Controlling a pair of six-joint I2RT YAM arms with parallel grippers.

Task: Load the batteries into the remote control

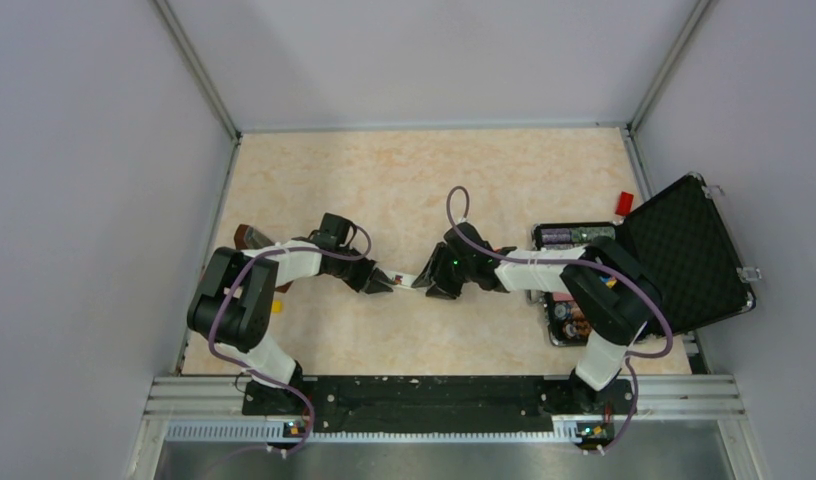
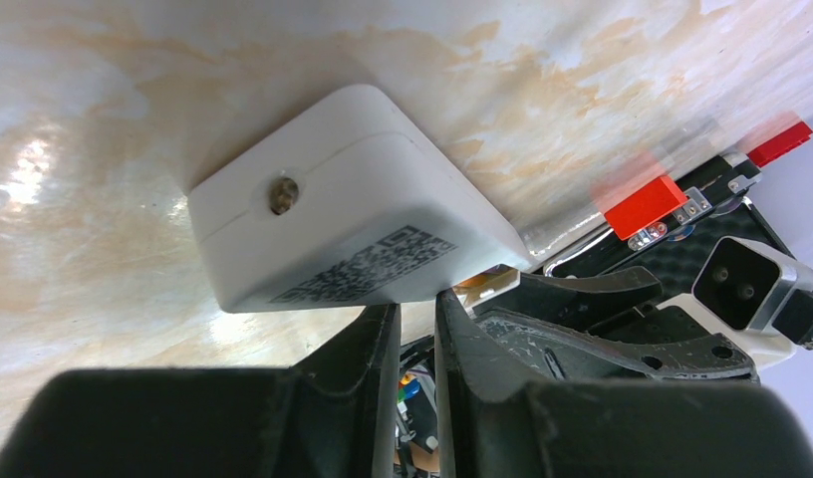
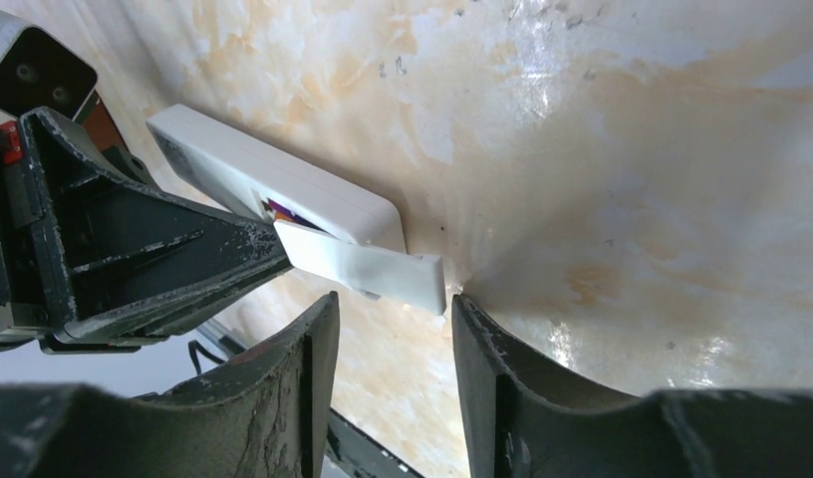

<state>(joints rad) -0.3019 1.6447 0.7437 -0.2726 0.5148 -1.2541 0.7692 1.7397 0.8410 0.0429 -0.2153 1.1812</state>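
On the worktop (image 1: 434,180), the remote (image 3: 283,184) seems light, stiff, slick; pinch its long edges; right jaws gape around the cover (image 3: 368,269); left jaws nearly shut.

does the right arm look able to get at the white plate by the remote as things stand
Probably yes. The white plate leans on the remote control straight ahead of the right gripper, its free end at the mouth of the open jaws, and nothing lies across that gap.

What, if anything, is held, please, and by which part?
Unclear: the white plate touches the left gripper at one end; its other end nears the open right gripper.
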